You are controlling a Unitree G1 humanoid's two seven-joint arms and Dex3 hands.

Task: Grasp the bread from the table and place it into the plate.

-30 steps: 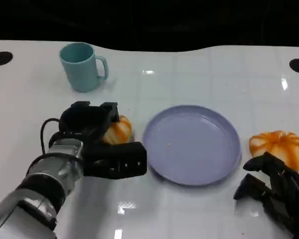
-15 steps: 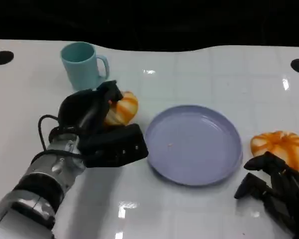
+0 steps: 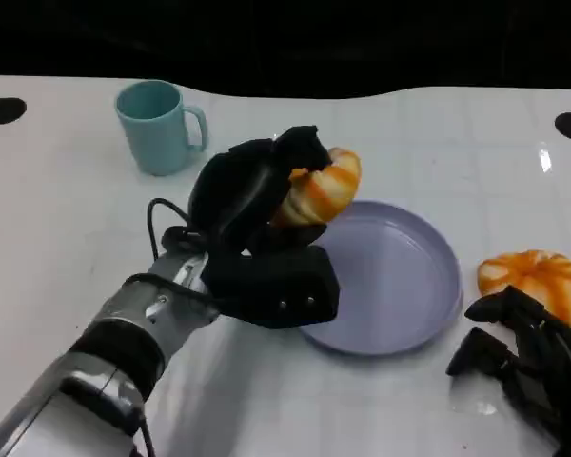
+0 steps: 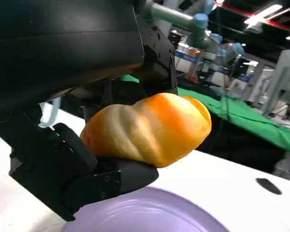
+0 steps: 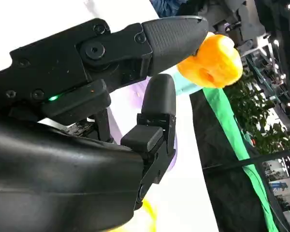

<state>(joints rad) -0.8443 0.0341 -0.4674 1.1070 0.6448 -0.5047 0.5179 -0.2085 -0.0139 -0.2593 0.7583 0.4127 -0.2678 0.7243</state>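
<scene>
The table (image 3: pixel 67 209) is white and glossy, and the head view takes in much of it: the lilac plate (image 3: pixel 400 286) in the middle, a teal mug (image 3: pixel 157 126) at the far left, and a second orange bun (image 3: pixel 533 283) sitting on the table to the right of the plate. The left hand (image 3: pixel 257 214) is up over the plate's near-left rim, gripping the bread (image 3: pixel 322 187), which is off the table and above the plate's left edge. The right hand (image 3: pixel 528 357) sits low at the near right, just in front of the second bun, fingers apart with nothing in them.

Switch to the left wrist view and the grip is laid bare: one black finger cradles the bread (image 4: pixel 150 128) from one side, the second presses it from the other, and the plate's (image 4: pixel 150 212) lilac rim curves just beneath, clear of the loaf.

The right wrist view gives the right hand's own fingers (image 5: pixel 159 116) spread, holding nothing, and an orange bun (image 5: pixel 212 63) beyond them with a strip of the lilac plate alongside.

The bread itself: a plump twisted roll, golden orange along the ridges, pale cream in the folds, with a glossy crust.
</scene>
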